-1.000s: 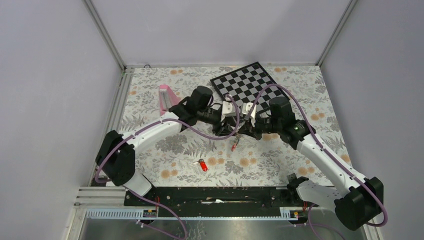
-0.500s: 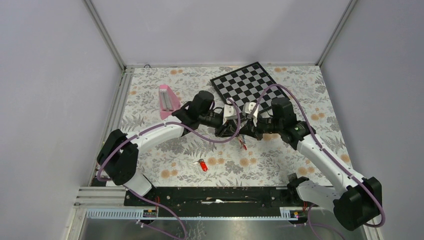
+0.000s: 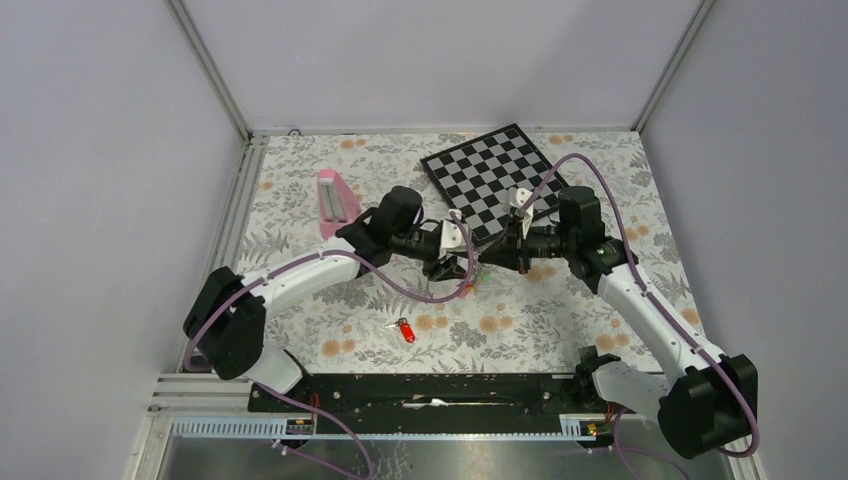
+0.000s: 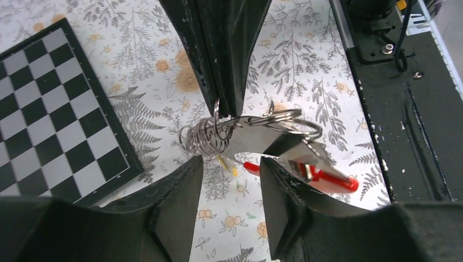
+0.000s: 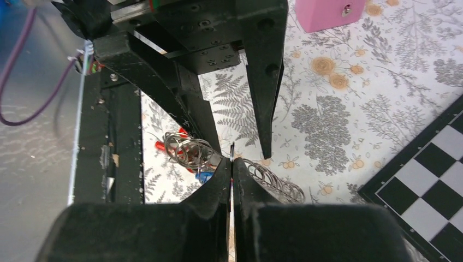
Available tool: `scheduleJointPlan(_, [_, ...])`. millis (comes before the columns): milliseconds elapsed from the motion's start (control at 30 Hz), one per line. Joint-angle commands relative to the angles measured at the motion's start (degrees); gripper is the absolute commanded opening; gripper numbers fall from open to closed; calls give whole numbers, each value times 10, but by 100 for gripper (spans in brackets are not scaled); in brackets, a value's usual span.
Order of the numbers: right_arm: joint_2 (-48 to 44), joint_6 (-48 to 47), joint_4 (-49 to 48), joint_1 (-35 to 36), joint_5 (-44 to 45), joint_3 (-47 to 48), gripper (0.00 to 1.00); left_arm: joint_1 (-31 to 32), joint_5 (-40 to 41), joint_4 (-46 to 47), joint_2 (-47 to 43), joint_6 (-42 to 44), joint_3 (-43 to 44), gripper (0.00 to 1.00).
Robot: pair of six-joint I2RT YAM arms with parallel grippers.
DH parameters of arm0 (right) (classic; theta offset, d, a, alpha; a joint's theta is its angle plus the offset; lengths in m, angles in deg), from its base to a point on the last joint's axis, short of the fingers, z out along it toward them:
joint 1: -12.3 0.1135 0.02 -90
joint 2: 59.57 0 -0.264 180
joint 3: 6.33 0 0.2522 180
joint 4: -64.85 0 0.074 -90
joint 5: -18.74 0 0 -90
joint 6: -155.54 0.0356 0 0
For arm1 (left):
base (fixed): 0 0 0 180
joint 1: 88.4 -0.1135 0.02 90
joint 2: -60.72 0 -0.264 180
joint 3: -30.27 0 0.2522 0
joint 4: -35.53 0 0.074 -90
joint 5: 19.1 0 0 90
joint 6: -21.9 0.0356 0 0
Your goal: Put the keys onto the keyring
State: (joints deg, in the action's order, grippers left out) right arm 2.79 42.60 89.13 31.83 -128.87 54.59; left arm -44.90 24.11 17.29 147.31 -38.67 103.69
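The keyring [image 4: 256, 139], grey on one side and red on the other, hangs in the air just past my left gripper [image 4: 232, 164], whose jaws stand apart with nothing between the pads. A bunch of steel split rings [image 4: 205, 139] sits on it. My right gripper [image 5: 231, 164] is shut on one thin split ring of a key, tip to tip with the left gripper [image 3: 458, 268]. A blue key tag [image 5: 205, 176] and the keyring's red side [image 5: 159, 145] show below it. One red-tagged key [image 3: 405, 331] lies alone on the cloth, nearer the bases.
A checkerboard [image 3: 490, 172] lies at the back, right behind both grippers. A pink block [image 3: 335, 200] stands at the back left. A black rail [image 3: 440, 390] runs along the near edge. Grey walls close in the left and right sides.
My right wrist has drawn back to the right and turned. My left gripper has sunk slightly. The dangling red keyring has swung left beneath it.
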Motion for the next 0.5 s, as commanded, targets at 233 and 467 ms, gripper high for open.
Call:
scheduleJointPlan(233, [32,179,-145,-21,-102,-17,0,-26,26,-46,-60,52,41,53])
scheduleJointPlan(467, [39,224,-207,-21,-115,-42,0,-49,-35,-41,-38,-13,84,52])
